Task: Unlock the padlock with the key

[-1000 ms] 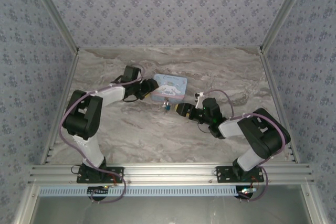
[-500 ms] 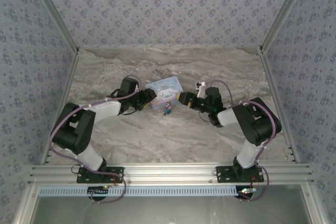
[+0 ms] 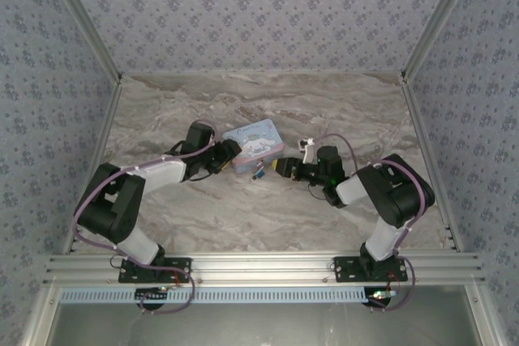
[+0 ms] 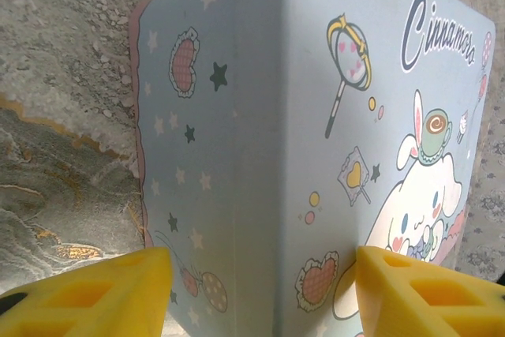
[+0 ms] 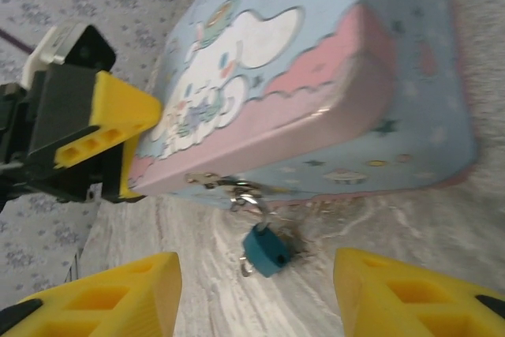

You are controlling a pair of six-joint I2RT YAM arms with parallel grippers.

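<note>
Light-blue tin (image 3: 254,144) lies lid shut mid-worktop (image 3: 243,216); contents unseen. Teal padlock (image 5: 266,249) hangs from its near-side latch, resting on the marble. Left hand (image 4: 260,290) fingers apart, straddling tin's left corner. Right hand (image 5: 256,297) fingers apart, padlock between them, untouched.

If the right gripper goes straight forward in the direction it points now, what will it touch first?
Probably the padlock, hanging from the tin between the open fingers of the right gripper; depth is unclear.

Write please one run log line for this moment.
left claw: open around tin | right claw: open, facing padlock | padlock: hanging on tin clasp | key: in padlock
</note>
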